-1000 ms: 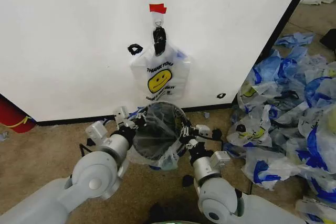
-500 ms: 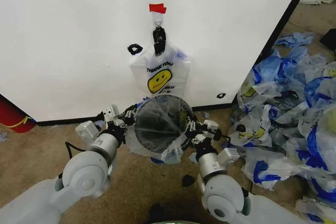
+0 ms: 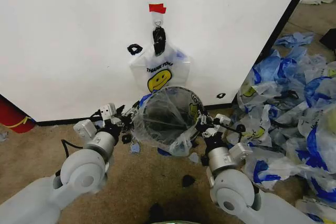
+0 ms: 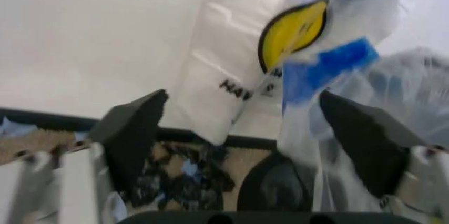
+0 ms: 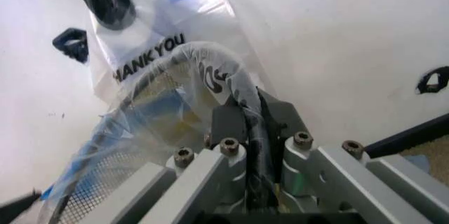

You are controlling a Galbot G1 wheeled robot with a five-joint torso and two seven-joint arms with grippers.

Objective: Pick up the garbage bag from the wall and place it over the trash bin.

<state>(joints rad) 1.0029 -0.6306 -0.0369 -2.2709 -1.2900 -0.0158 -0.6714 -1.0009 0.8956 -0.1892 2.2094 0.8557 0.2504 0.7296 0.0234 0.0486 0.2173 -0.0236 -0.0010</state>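
Already the trash bin (image 3: 167,118), a round black mesh one, is wrapped in a translucent garbage bag (image 3: 185,142) whose plastic bulges over the rim and hangs loose at its near side; nothing else can be made out inside it. It is tilted with its mouth toward the camera, just before the wall (image 3: 73,40). The right gripper (image 3: 203,128) pinches the rim and plastic between its closed fingers. The left gripper (image 3: 122,120) sits at the bin's opposite side with its black fingers (image 4: 133,134) spread wide, touching nothing. Another smiley-face "THANK YOU" bag (image 3: 160,74) hangs from the hook (image 3: 158,23) under red tape (image 3: 157,8), directly behind the bin. A heap of blue-and-white bags (image 3: 294,103) lies to the right, and a small black scrap (image 3: 187,180) rests on the carpet near the arms.
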